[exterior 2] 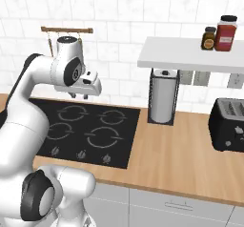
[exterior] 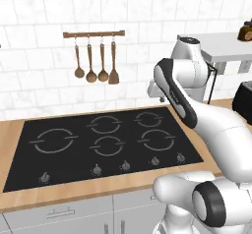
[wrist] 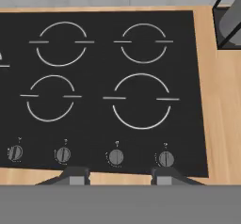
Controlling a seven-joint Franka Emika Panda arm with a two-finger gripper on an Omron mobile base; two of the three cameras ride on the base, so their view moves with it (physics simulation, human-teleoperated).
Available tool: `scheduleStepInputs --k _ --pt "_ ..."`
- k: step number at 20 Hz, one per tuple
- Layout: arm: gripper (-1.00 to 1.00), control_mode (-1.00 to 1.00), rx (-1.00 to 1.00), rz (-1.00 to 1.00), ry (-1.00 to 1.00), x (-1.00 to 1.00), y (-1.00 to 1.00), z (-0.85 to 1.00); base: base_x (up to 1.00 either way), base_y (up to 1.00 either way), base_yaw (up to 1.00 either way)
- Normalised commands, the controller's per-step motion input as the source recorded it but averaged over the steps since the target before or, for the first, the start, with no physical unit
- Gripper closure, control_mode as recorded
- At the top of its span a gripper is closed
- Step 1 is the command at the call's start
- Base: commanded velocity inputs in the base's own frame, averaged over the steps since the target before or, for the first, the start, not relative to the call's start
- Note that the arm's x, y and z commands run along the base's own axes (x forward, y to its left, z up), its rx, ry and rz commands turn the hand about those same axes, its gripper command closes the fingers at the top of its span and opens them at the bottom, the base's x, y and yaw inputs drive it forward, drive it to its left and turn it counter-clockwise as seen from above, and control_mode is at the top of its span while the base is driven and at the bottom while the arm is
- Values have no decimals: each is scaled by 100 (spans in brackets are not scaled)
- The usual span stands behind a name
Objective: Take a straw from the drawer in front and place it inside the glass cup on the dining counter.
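Hovering above a black cooktop (exterior: 106, 147), the arm holds its gripper (wrist: 120, 175) pointed down at the burners. Left to right across the left base view: a rail of wooden utensils (exterior: 96, 61) hangs on the white tile wall, the cooktop lies set into the wooden worktop (exterior: 74, 191), and the arm rises at the right. In the right base view the cooktop sits at left, then a paper towel roll in a wire stand (exterior 2: 163, 97), then a black toaster (exterior 2: 228, 125); a white shelf (exterior 2: 190, 54) above carries two jars (exterior 2: 220, 33). In the hand view the two finger tips stand apart with nothing between them: the gripper is partly open and empty. A light-grey drawer front with a slim bar handle (exterior: 61, 213) shows below the worktop edge, shut; whether it is the drawer of the task cannot be told. No straw, glass cup or dining counter appears in these frames, so the straw's place cannot be told; presumably it lies inside a closed drawer.

Risks, as judged: the gripper is high and far behind the drawer fronts, so a low reach may bring the arm against the worktop edge; a half-open gripper could miss or slip off a slim handle; the wrong drawer may be chosen.
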Motion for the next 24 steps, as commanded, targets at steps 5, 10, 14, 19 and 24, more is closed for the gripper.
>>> scheduleStepInputs --k 5,10,14,19,24 --pt "-100 100 0 0 0 0 0 0 -24 1 0" --pt "-100 100 0 0 0 0 0 0 -95 0 0" --pt "-100 100 0 0 0 0 0 0 -40 -7 7" --pt "-100 100 0 0 0 0 0 0 0 -55 43" --pt "-100 100 0 0 0 0 0 0 0 -77 61"
